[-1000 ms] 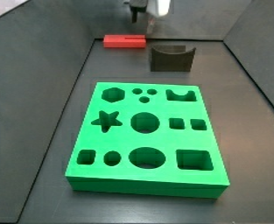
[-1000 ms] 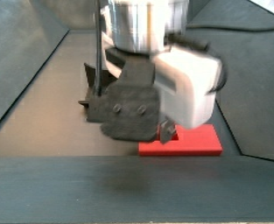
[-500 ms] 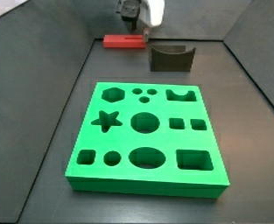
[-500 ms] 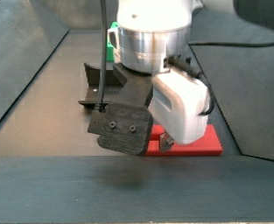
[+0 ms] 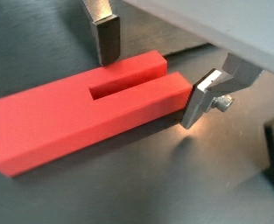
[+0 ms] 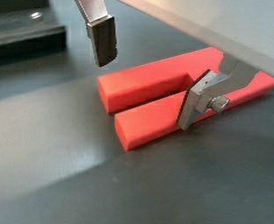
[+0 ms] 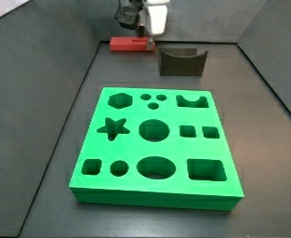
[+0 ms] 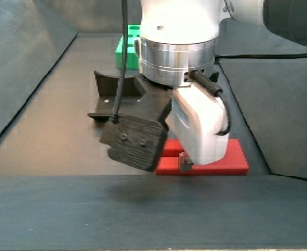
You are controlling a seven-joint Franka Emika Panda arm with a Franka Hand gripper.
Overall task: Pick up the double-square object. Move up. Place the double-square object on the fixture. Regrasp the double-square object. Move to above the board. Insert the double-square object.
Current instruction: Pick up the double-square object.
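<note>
We see the hand point(image 5: 163, 74) spread wide, gripping nothing, its fingers point(image 5: 104, 37) astride the pronged end of the double-square object point(image 5: 74, 118). That red piece lies flat on the bench point(image 5: 163, 184) (fixture point(image 7: 181, 61) just beside it), its long axis crossing the line between the fingers.

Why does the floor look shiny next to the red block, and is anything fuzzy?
In both wrist views light glares off the dark floor beside the small flat red slotted block; in a side view the robot's hand looms close and slightly soft.
</note>
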